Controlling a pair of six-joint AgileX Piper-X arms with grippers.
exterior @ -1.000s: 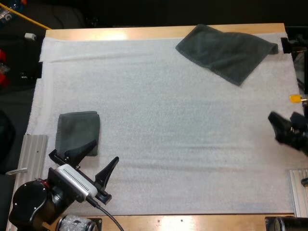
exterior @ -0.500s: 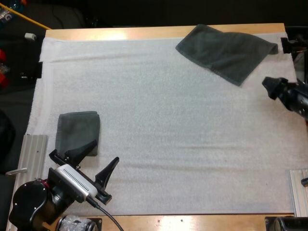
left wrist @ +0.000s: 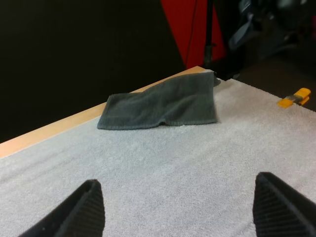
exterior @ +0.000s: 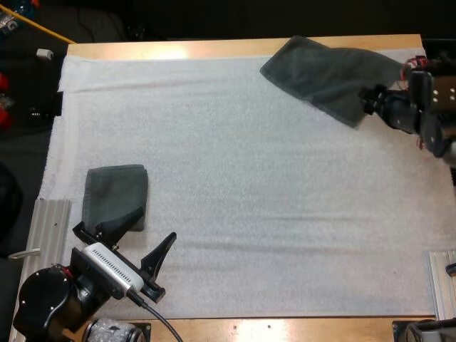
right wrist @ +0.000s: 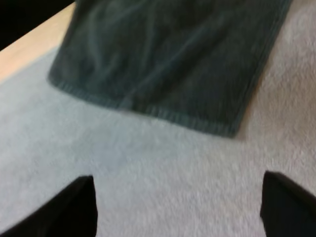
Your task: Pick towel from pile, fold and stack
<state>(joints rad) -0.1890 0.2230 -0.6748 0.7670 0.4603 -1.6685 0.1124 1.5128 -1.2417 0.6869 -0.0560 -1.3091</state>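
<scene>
High: folded towel (exterior: 114,194) on mat (exterior: 235,178), just beyond left tool (exterior: 155,224). Loose towel (exterior: 328,71), dark grey-green, flat at desk's (exterior: 178,50) far right corner, right tool (exterior: 367,100) at its edge.
Left wrist: jaws wide apart, loose towel far ahead.
Right wrist: jaws apart, clear of the hem.

Two black, wedge-shaped fingers (left wrist: 90,210) with finely ribbed faces tip the left gripper (exterior: 153,224), behind which the left arm (exterior: 43,306) swells into a rounded black joint. The right gripper (exterior: 369,98) is matte black and boxy.
</scene>
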